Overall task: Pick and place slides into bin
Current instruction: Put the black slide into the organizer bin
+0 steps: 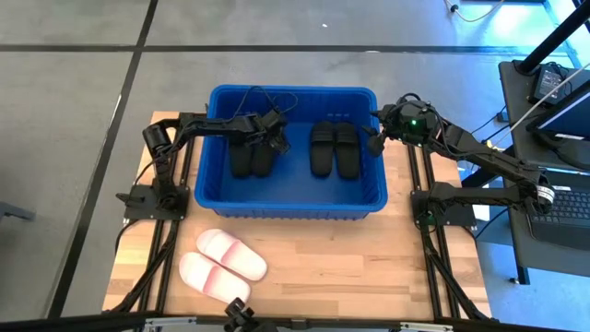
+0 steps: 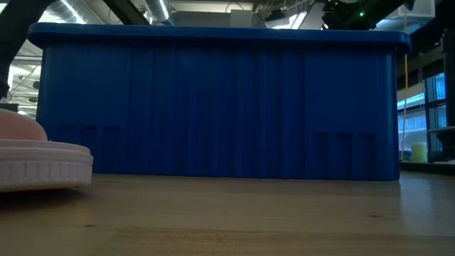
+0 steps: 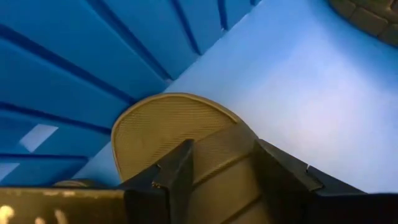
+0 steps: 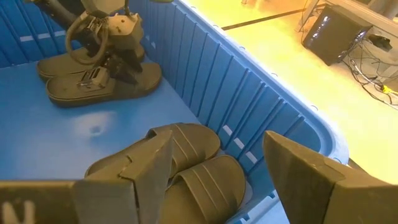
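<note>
High view gives you the blue bin (image 1: 295, 198) at the desk's (image 1: 369, 267) far middle, with four black slides inside. One black pair (image 1: 334, 148) lies side by side toward the bin's right half, and you can see it again from the right wrist (image 4: 180, 168). The other black pair (image 1: 251, 152) lies in the left half.

Your left gripper (image 1: 274, 132) is down inside the bin over that left pair; in the left wrist view its jaws stand slightly apart, straddling the strap of a black slide (image 3: 180, 137) without closing on it.

Your right gripper (image 1: 376, 138) hovers at the bin's right wall, jaws spread wide and holding nothing.

Two white slides (image 1: 221, 263) lie on the desk near its front-left corner, outside the bin.
</note>
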Tool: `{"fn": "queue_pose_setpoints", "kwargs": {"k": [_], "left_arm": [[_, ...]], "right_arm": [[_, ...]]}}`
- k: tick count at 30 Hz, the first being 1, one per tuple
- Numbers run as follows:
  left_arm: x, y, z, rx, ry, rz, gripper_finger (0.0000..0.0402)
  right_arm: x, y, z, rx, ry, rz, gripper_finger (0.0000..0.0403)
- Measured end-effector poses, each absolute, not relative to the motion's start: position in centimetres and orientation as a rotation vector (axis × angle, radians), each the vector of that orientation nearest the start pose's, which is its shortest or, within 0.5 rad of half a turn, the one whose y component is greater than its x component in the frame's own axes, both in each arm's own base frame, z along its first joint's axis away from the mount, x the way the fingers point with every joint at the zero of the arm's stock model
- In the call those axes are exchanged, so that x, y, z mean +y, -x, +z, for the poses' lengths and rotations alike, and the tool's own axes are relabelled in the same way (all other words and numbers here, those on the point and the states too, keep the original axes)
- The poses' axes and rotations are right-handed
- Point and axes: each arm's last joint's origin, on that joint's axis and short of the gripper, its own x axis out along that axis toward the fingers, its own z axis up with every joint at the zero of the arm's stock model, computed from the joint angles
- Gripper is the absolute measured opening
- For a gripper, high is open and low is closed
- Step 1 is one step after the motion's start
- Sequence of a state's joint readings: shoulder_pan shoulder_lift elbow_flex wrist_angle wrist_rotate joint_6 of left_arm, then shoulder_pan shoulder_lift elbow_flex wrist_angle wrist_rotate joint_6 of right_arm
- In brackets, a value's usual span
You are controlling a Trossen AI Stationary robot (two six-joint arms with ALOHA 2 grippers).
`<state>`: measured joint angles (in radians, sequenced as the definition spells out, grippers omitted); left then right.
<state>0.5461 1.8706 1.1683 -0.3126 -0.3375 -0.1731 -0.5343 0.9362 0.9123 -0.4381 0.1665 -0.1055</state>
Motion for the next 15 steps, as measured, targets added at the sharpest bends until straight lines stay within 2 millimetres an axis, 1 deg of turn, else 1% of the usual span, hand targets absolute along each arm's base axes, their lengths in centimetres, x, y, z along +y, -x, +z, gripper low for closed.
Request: {"fn": "queue_pose_setpoints", "kwargs": {"k": [10, 15], "left_arm": [[20.22, -31.39, 16.23, 0.971, 0.256, 0.916, 0.0158], [20.10, -31.21, 16.53, 0.971, 0.263, 0.920, 0.0158]], "right_arm": [[-10.40, -16.63, 32.73, 0.500, 0.015, -0.662, 0.0251], [-10.40, -16.63, 32.73, 0.500, 0.016, -0.662, 0.0251]]}}
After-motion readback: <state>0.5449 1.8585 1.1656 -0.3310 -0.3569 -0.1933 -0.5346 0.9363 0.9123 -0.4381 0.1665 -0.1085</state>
